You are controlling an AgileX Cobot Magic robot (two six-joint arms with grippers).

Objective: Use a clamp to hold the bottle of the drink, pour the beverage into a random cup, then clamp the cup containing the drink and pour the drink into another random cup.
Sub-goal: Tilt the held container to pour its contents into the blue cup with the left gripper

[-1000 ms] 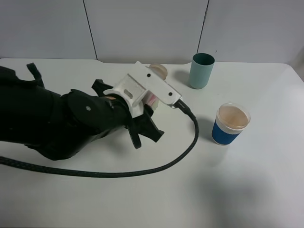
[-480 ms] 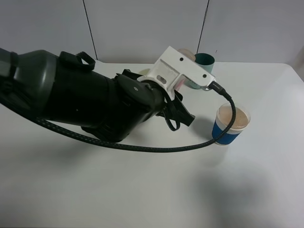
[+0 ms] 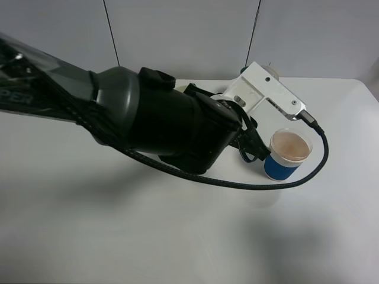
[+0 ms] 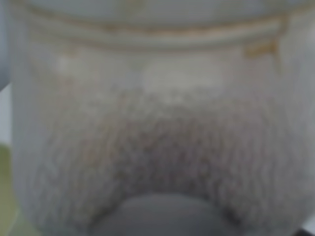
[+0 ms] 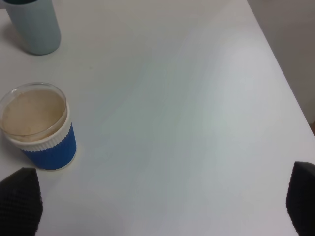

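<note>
- The left arm (image 3: 148, 118), big, dark and wrapped in clear film, reaches across the white surface (image 3: 177, 236) to the right side of the overhead view.
- The left gripper (image 3: 250, 142) is mostly buried under the white camera mount (image 3: 269, 97). Only some black bits poke out, just beside the blue-banded cup (image 3: 288, 155).
- Its jaws are closed tight on the bottle (image 4: 157, 123), which fills the entire left wrist view. It's super blurry: translucent walls, a ridge line across near one edge, and a brownish murk over the rest. Can't say how much drink that actually is.
- Overhead I can't really make out the bottle, since the mount and arm cover it.
- A black braided cable (image 3: 284, 180) runs from the mount and loops around the front of the blue-banded cup.
- That cup stands upright on the surface, and its inside looks pale tan. Whether that's liquid, no idea.
- The right gripper (image 5: 160, 204) is wide open with nothing in it, just dark fingertips (image 5: 18, 201) at the two lower corners of its wrist view, above bare surface.
- The teal cup (image 5: 33, 27) stands upright a bit beyond the blue-banded one, not touching it.
</note>
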